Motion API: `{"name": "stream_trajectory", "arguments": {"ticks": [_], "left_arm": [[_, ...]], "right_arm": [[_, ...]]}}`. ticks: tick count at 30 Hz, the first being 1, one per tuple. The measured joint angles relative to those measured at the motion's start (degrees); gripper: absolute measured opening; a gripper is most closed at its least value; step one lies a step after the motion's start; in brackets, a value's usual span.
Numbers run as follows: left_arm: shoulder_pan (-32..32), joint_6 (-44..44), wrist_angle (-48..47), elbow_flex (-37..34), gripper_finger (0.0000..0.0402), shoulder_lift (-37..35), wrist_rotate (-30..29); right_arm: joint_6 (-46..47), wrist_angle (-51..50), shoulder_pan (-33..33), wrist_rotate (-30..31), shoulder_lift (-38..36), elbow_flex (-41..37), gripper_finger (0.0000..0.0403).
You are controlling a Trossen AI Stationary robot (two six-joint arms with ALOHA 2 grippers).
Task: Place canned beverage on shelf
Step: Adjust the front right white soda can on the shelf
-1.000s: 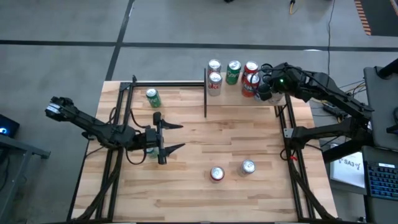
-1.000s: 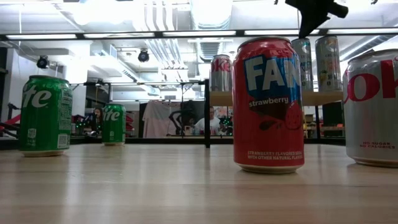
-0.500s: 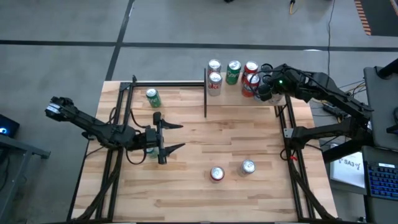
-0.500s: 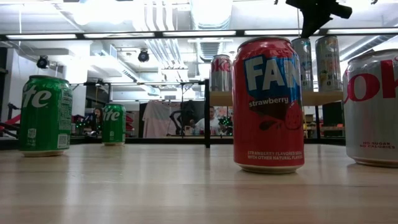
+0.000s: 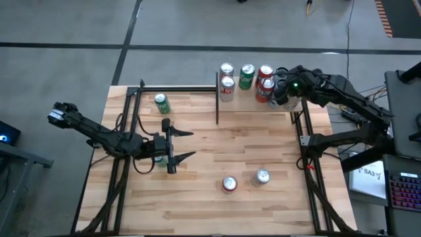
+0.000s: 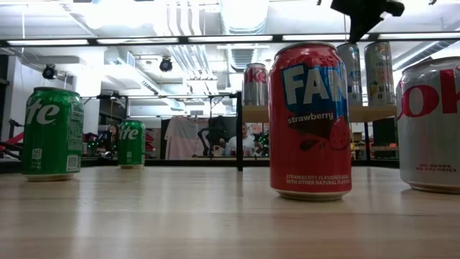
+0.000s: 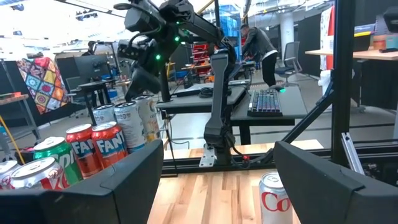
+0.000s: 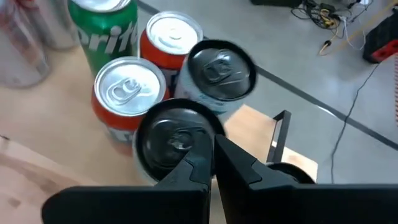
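Right gripper [image 8: 211,163]: fingers pressed together, holding nothing, poised directly above a dark-topped can [image 8: 177,142] at the right end of the small light-wood shelf with black metal posts [image 5: 288,106], at the far right corner of the butcher-block table [image 5: 217,204]. Contact with that can's lid cannot be told from these views. Beside it: a second dark-topped can [image 8: 221,67], two red cans with silver lids [image 8: 127,93], a green Sprite can [image 8: 102,22].

Left gripper [image 5: 176,145]: fingers spread wide, empty, hanging over the table's left half, near a green can [image 5: 162,103] by the far left edge.

Still on the table near its front edge: a red Fanta strawberry can [image 5: 229,184] and a silver cola can [image 5: 262,176], close together.

Step judged: one placement finished at the shelf, right arm not yet clear.

Next move judged: lift clear of the crowded row without tipping neighbours, then open for one of the cans left on the table.
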Motion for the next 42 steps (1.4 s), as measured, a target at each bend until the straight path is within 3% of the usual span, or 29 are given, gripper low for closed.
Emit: {"name": "stream_trajectory", "arguments": {"ticks": [21, 42], "left_arm": [[0.01, -0.09, 0.52, 0.0, 0.0291, -0.02, -0.04], [0.0, -0.12, 0.59, 0.0, 0.0291, -0.04, -0.04]], "right_arm": [[3.92, -5.83, 0.01, -0.87, 3.7, 3.55, 0.0009], [7.76, -6.49, 0.04, -7.39, 3.46, 3.77, 0.0009]]}}
